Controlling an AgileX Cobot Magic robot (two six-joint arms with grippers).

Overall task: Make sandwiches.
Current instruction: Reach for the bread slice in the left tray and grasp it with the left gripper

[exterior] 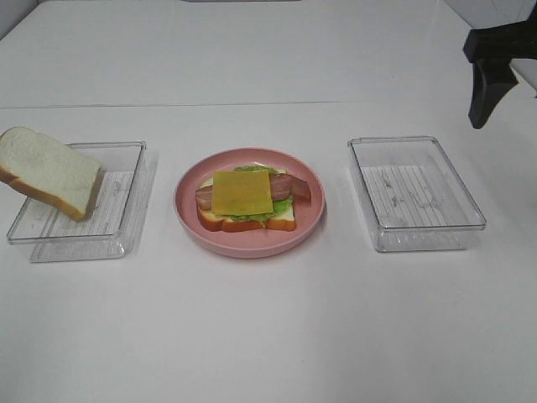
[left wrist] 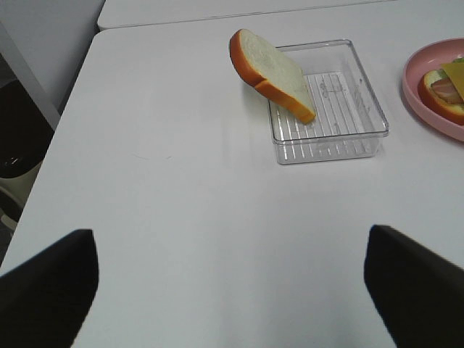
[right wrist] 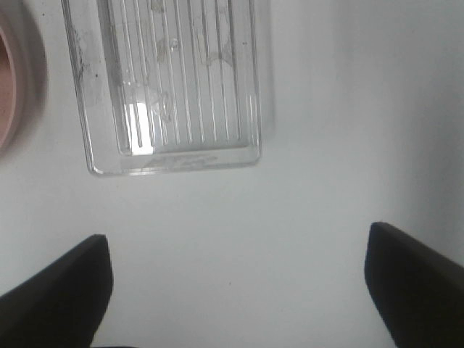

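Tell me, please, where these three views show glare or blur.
Exterior high view: even light, faint shadows, sandwich sharp. Left wrist view: bread slice crisp, left hand in dark silhouette. Right wrist view: bright glare patch on the clear tray, picture slightly soft.

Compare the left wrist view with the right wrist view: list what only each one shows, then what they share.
Only the left wrist view: the loose bread slice tilted against the left tray, and the edge of the open sandwich with its cheese on top.

Only the right wrist view: the right tray.

Both: part of the pink plate, the white table, and that arm's own gripper, the left gripper and the right gripper, each open and holding nothing.
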